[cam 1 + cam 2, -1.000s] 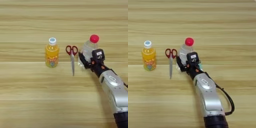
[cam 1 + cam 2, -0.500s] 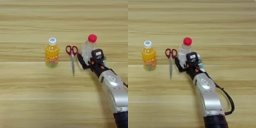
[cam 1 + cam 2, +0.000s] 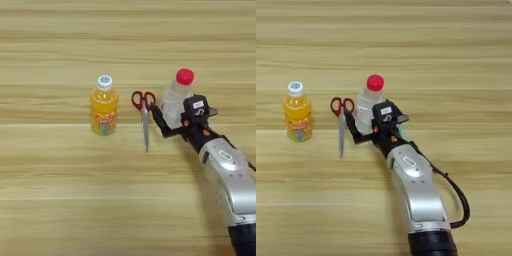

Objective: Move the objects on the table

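the silver forearm reaches up from bottom right, black two-fingered gripper [image 3: 363, 125] open around the clear red-capped bottle [image 3: 367, 102]; red-handled scissors [image 3: 341, 122] just left.

You could read nothing for certain. The small orange-juice bottle [image 3: 104, 106] carried a label with reddish lettering, too small to make out. A white sticker on the gripper [image 3: 169, 117] housing bore dark marks, also illegible.
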